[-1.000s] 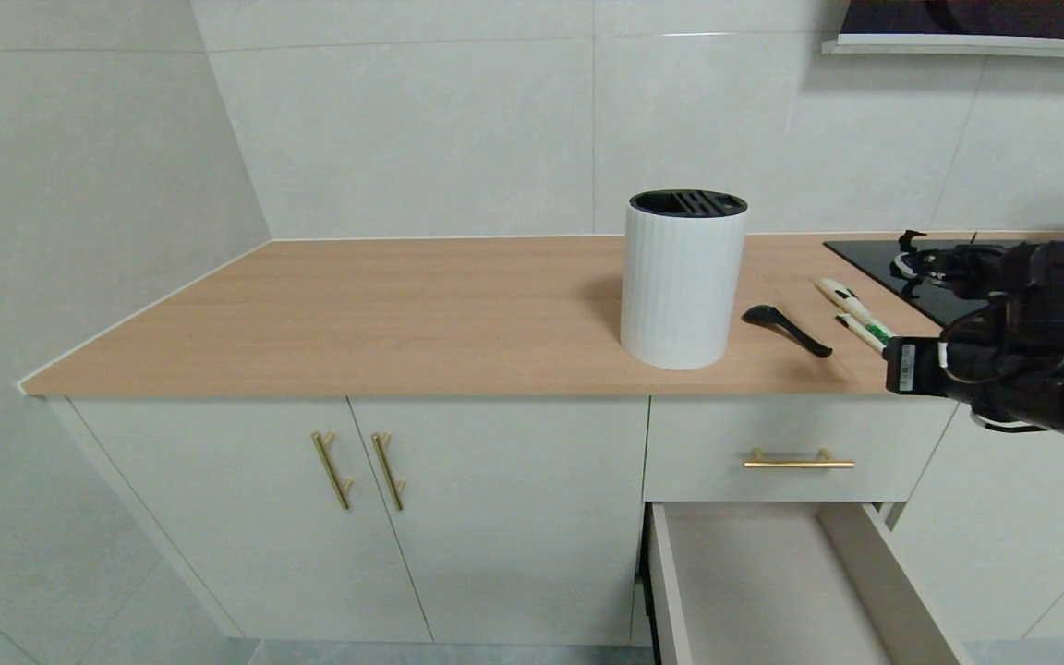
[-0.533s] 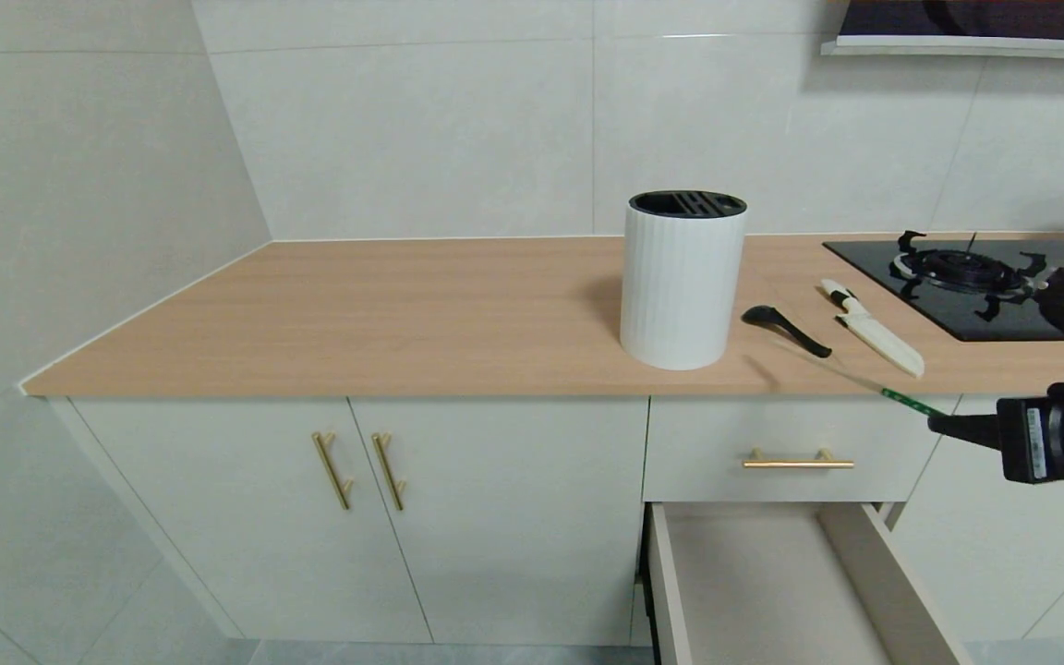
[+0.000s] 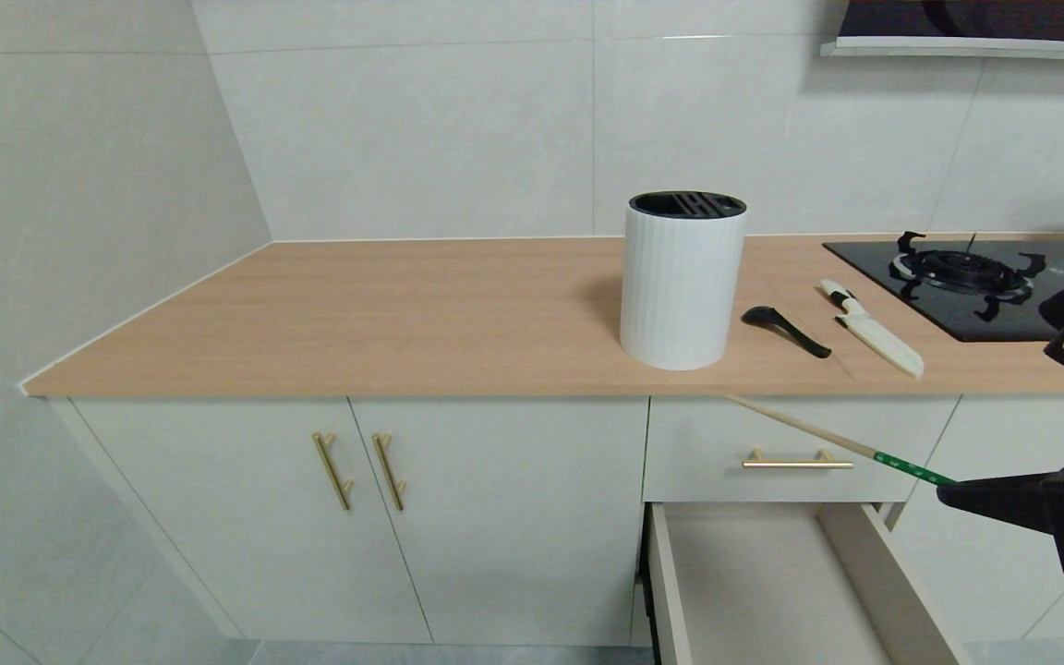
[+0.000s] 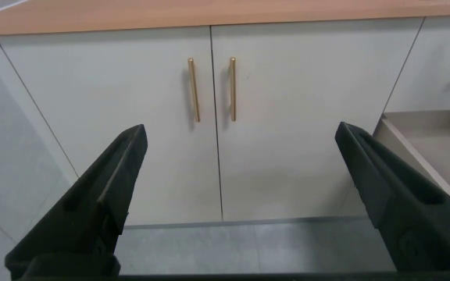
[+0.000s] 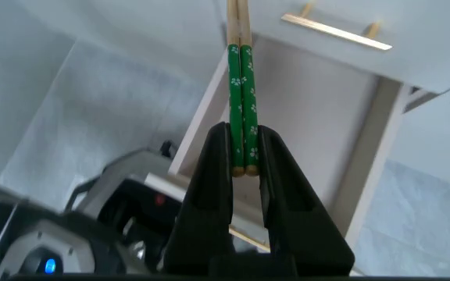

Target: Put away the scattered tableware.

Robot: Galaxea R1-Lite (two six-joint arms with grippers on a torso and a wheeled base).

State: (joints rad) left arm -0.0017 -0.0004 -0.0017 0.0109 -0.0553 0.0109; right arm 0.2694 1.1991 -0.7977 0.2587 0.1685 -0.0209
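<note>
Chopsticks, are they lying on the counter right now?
No, the right gripper pinches the chopsticks by their green ends, off the counter, near the open drawer.

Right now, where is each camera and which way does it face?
Head view: on the head, facing forward and down at countertop and open drawer; right gripper with chopsticks at right.
Left wrist view: on left wrist, facing cabinet doors; own fingers spread apart.
Right wrist view: on right wrist, looking along chopsticks toward drawer; own fingers clamp them.
Shared by head and right wrist views: chopsticks, drawer.
</note>
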